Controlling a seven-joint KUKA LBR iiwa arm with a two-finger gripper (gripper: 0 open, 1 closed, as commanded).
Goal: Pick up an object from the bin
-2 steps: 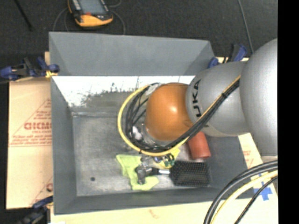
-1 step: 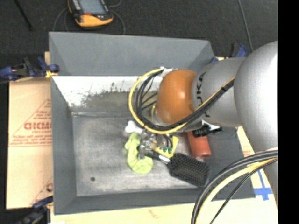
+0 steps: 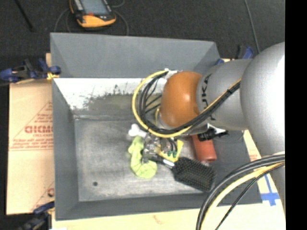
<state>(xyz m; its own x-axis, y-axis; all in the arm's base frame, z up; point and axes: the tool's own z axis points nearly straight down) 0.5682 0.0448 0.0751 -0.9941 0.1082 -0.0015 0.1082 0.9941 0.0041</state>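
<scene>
Yellow-green soft lump lies just under the hand.

Black brush just beside red cylinder — orange handset well apart

Light falls from overhead, fairly evenly, on the grey bin, and its back inner wall shows palest. The arm's silver shell carries a broad soft sheen, the orange cover a duller highlight. Under the arm the bin's bottom sinks into shadow, seemingly cast straight down. Outside, the dark floor lies dim.
</scene>
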